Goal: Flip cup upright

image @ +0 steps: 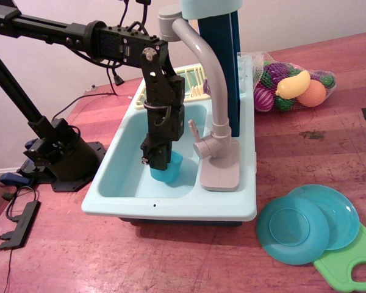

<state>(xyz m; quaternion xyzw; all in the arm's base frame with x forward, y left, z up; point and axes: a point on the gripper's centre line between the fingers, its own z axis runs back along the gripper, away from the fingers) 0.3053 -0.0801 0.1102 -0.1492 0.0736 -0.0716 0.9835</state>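
Observation:
The small teal-blue cup (171, 169) is inside the light-blue toy sink basin (125, 174), held low at the basin floor with its wider end up and slightly tilted. My black gripper (159, 162) points straight down into the basin and is shut on the cup's left side. The fingers cover part of the cup, and its handle does not show.
A grey toy faucet (215, 128) stands right of the cup, with a dark blue column (222, 67) behind it. A yellow dish rack (186, 85) sits at the sink's back. Two teal plates (308, 224), a green cutting board (351, 262) and a bag of toy fruit (293, 85) lie to the right.

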